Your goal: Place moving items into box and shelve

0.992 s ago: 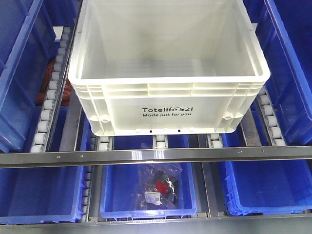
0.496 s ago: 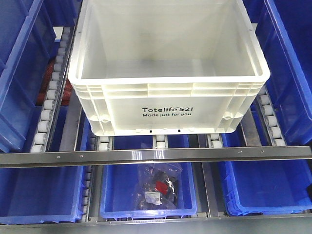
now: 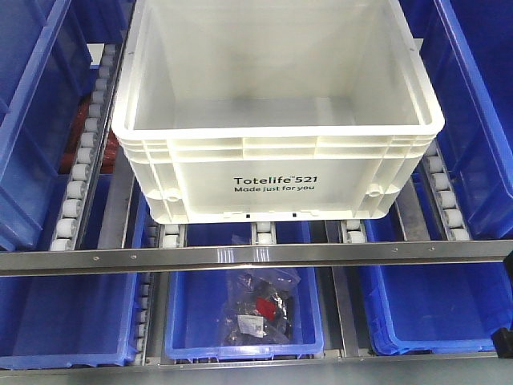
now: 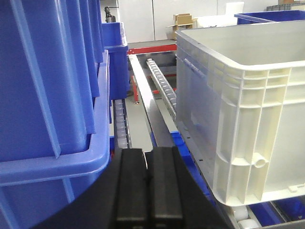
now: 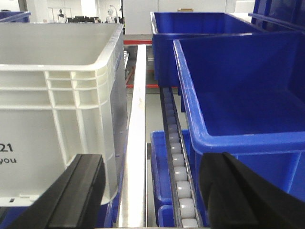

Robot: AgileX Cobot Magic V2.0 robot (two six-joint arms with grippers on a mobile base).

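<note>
The box [image 3: 276, 172] is a large white crate printed "Totelife 521", resting on the roller shelf with its open top toward the front camera. The part of its inside that shows holds nothing, and the moving items are out of view in every frame. My left gripper [image 4: 148, 155] is shut with nothing between its black pads, low between a blue bin and the box [image 4: 248, 109]. My right gripper [image 5: 152, 167] is open and empty, low beside the right wall of the box [image 5: 57, 109], with the metal rail showing in the gap between its fingers.
Blue bins [image 3: 32, 120] [image 3: 481, 104] flank the box on both sides. Roller tracks [image 3: 80, 168] and a steel cross rail [image 3: 256, 257] run under and in front of it. On the lower level, a blue bin [image 3: 184, 321] holds bagged small parts [image 3: 258, 309].
The box has not moved. A dark piece of an arm has come into the lower right corner of the front view.
</note>
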